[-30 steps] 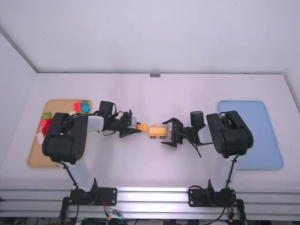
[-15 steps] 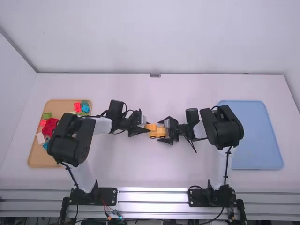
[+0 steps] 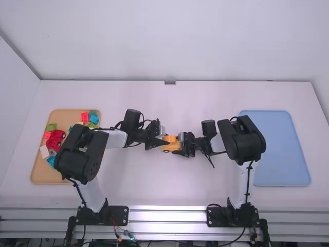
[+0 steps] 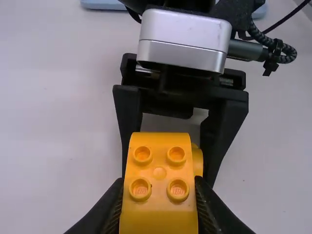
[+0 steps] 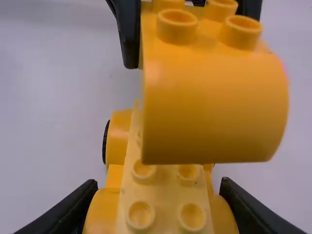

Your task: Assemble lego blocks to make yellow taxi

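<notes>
High view, left gripper [image 3: 166, 142]: clenched around the yellow block [image 3: 170, 138], reaching in from the left arm's side.
High view, right gripper [image 3: 181, 144]: facing the left gripper, with the wheeled base [image 3: 166, 148] in its grasp.
High view, base's long axis: runs across the table, from the right gripper towards the left gripper.
High view, nearer hand: the 2 grippers almost meet at the work; the block belongs to the left, the base to the right.
Left wrist view, block: pinched between the left fingers, 4 studs facing the camera; the right gripper's 2 fingers stand beyond it.
Right wrist view, block over base: it overhangs the base's end farther from the right gripper, apparently raised; contact below is hidden.
Right wrist view, studs: 4 show plainly on the base's nearer part, uncovered.
Next move, my judgement: square the block to that long axis, then press down while the right gripper braces.
Risk, my judgement: slight skew could make the studs miss and tip the base.
</notes>
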### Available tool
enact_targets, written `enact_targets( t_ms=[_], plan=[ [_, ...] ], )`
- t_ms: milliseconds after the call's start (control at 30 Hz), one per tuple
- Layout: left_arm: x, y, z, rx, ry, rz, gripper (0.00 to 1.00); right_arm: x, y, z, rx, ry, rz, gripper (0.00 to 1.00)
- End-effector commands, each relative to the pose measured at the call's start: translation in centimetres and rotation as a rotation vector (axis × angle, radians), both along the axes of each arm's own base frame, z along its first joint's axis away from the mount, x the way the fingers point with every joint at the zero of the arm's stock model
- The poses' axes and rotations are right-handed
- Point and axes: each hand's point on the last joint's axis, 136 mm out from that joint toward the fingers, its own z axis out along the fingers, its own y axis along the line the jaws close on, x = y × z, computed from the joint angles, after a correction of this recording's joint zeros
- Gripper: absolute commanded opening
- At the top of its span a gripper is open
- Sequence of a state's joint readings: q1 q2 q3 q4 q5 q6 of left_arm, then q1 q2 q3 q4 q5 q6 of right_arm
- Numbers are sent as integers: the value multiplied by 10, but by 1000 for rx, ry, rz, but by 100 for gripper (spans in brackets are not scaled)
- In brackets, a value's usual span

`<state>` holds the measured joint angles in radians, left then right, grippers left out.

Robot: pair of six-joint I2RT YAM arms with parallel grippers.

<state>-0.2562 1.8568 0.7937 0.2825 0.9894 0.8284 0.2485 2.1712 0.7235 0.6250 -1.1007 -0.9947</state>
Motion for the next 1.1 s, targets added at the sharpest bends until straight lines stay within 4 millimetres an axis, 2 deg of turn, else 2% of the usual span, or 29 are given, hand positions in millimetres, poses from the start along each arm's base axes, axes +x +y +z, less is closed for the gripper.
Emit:
enact_targets(
  t_ms=[0,233,1067],
  plan=[
    [-7,-2,-2,-7,19,-9,2,1,0,-4,-3,12,-2,54],
    [-10,-2,-19,-19,28,-19,2,-2,4,-3,-1,13,12,54],
    [-17,-4,-42,-32,40,-59,2,-3,4,-4,-2,14,14,53]
  ],
)
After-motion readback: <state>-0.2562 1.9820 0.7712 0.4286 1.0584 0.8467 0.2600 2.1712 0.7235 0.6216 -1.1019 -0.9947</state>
